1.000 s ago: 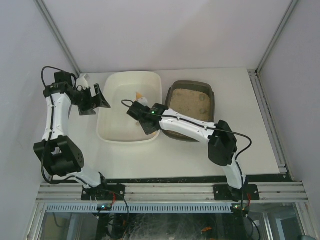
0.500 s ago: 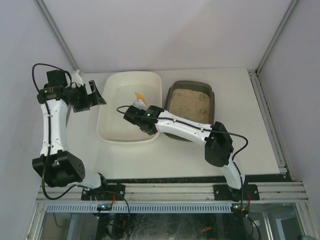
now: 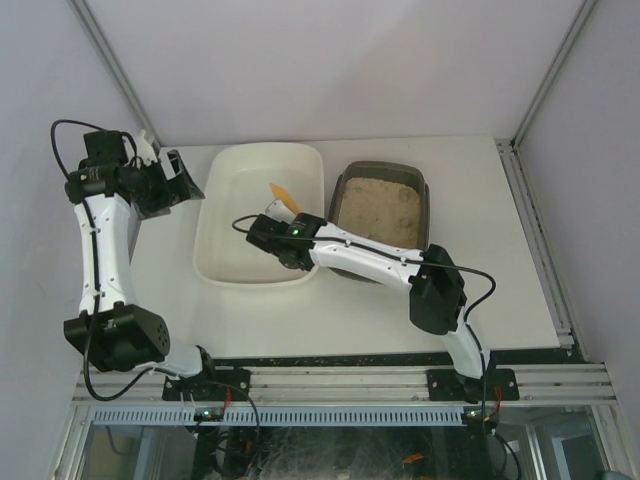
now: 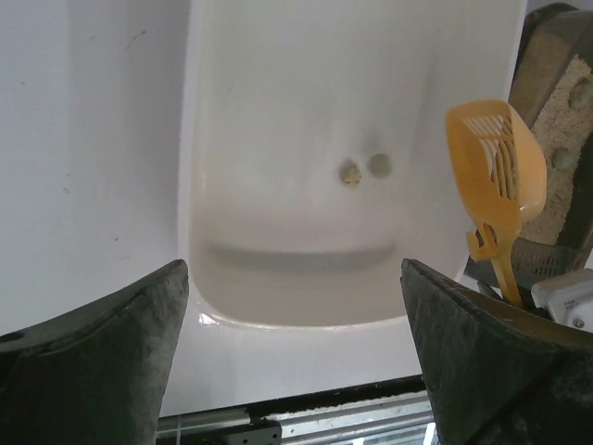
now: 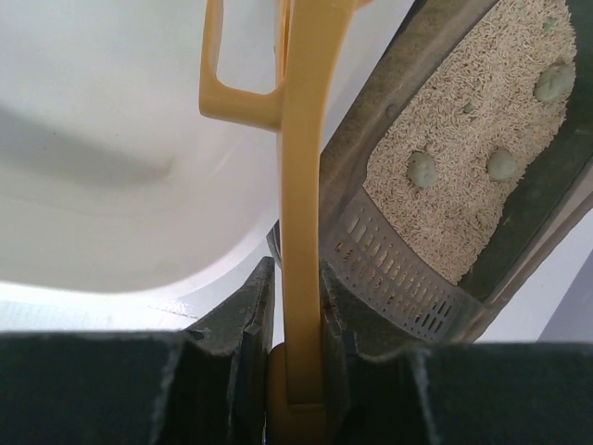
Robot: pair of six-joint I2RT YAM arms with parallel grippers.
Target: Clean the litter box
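The litter box [image 3: 381, 168] is a dark brown tray of beige litter at the right of the table. In the right wrist view its ribbed rim [image 5: 398, 269] shows, and up to three greenish clumps [image 5: 422, 169] lie on the litter. My right gripper [image 3: 277, 217] is shut on the handle of an orange slotted scoop [image 3: 279, 191], held over the white tub's right side. In the right wrist view the right gripper [image 5: 298, 269] clamps the scoop handle [image 5: 301, 185] between both fingers. My left gripper [image 3: 178, 180] stands open and empty, left of the tub.
A white tub [image 3: 235, 215] sits left of the litter box, their sides close together. Two small clumps [image 4: 350, 172] lie on the tub's floor [image 4: 296, 93]. White walls close the back and sides. The metal rail with both arm bases [image 3: 330, 385] runs along the near edge.
My left arm has swung left and back, away from the tub, still open. The right gripper and scoop have shifted slightly right over the tub.
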